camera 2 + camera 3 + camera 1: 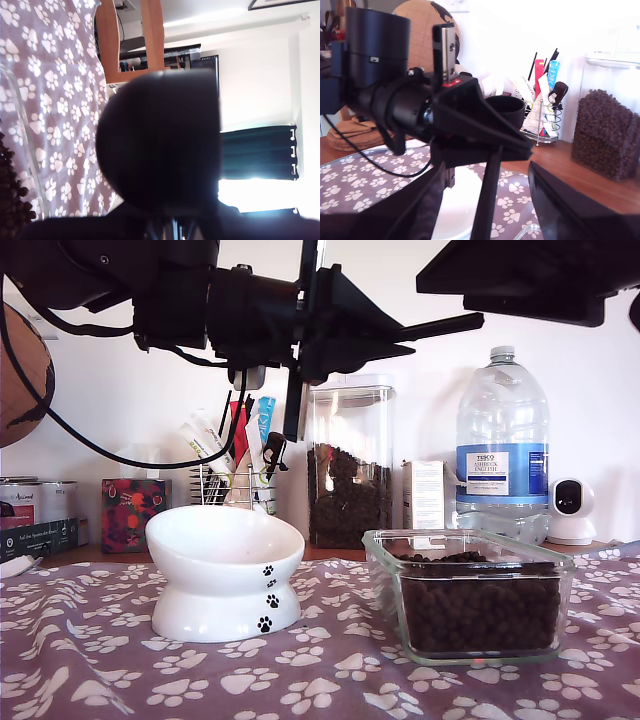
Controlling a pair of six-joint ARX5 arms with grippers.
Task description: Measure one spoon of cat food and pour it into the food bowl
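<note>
My first gripper (300, 340) is clamped on the spoon (293, 390) above the bowl (225, 575), which stands on the cloth (330, 680) beside the glass dish (470, 595) of kibble (480, 610). My second gripper (485, 210) is apart.

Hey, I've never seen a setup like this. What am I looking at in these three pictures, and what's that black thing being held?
These are two robot arms with pincer grippers. One picture comes from a camera standing off the arms. The other two come from cameras riding on the grippers. On the paw-print cloth stand a white food bowl and a glass dish of cat food. My first gripper holds the black spoon in the air. I cannot tell whether it is filled. My second gripper is open and holds nothing.
</note>
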